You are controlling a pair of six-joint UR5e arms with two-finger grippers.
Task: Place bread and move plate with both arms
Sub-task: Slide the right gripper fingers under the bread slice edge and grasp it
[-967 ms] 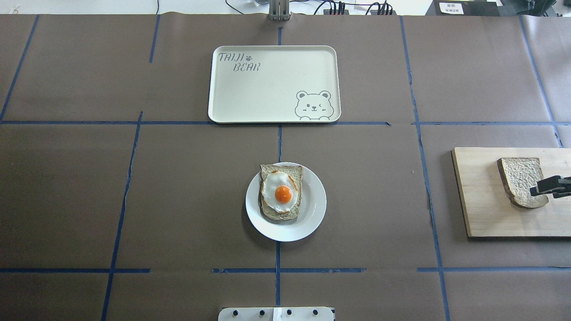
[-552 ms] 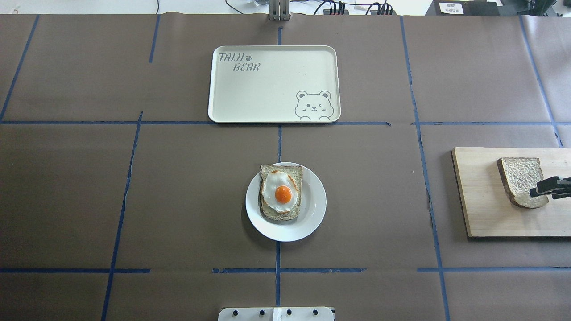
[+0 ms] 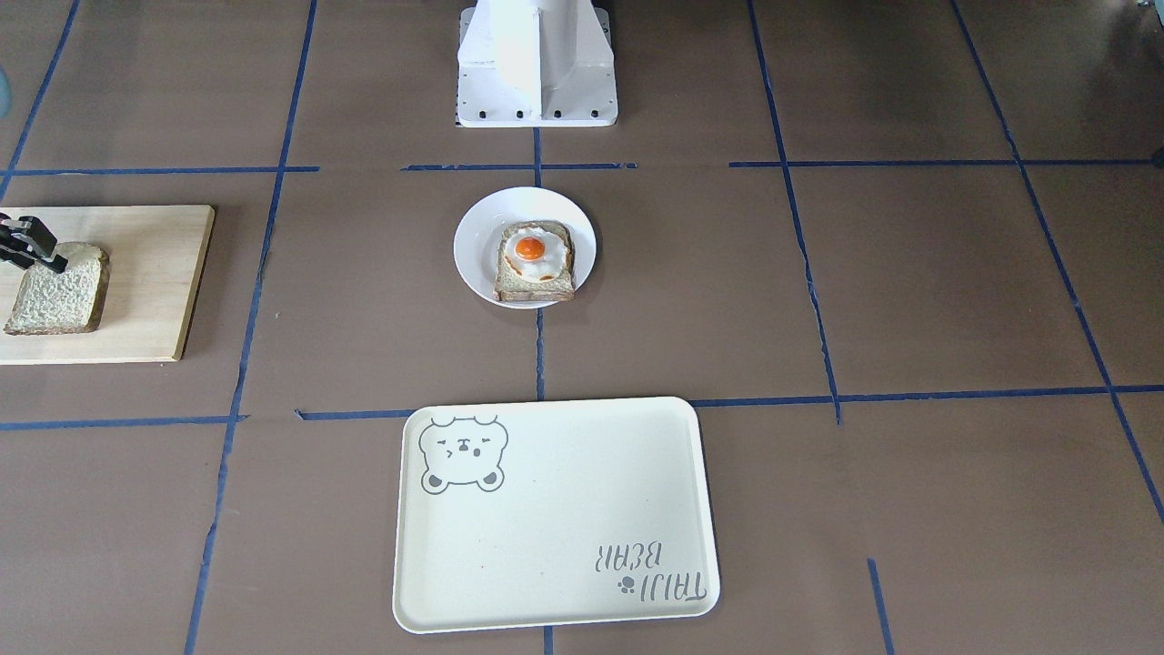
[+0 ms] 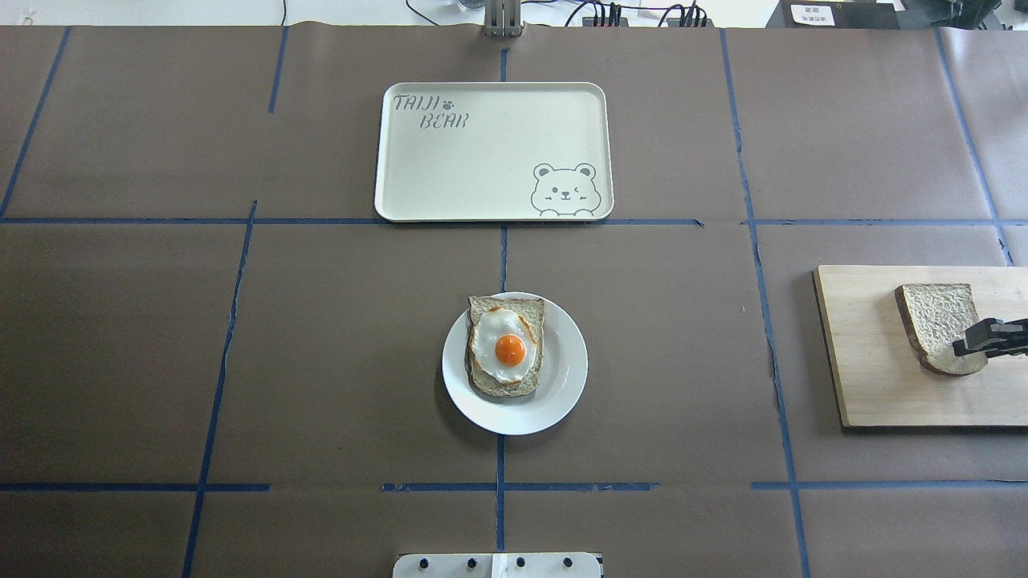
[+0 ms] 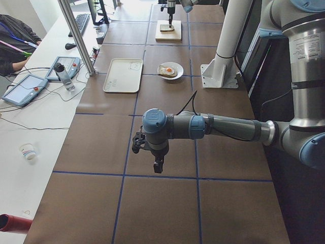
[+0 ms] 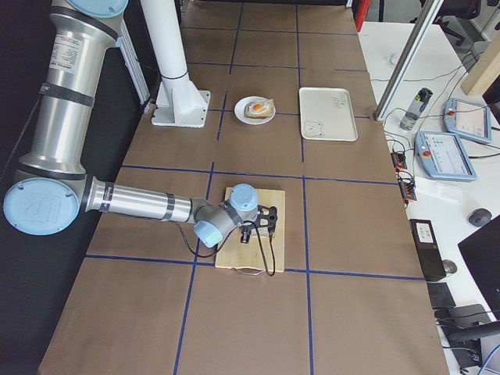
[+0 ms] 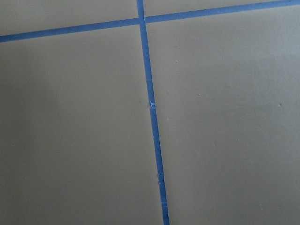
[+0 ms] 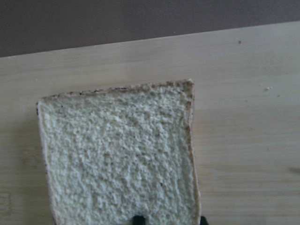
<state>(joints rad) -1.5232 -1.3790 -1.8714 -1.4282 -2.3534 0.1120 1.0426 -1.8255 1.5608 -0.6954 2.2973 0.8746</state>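
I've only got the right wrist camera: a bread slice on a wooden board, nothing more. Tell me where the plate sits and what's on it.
Observer: The plate sits at the middle of the table, carrying a slice topped with a fried egg.
Operator: Tell me what else lies near it.
Observer: A cream tray with a bear drawing lies beyond the plate, on the side away from the robot, with nothing on it.
Operator: Report the left tool.
Observer: The left tool hangs over bare table toward the robot's left end, far from the plate. I cannot tell whether it is open.
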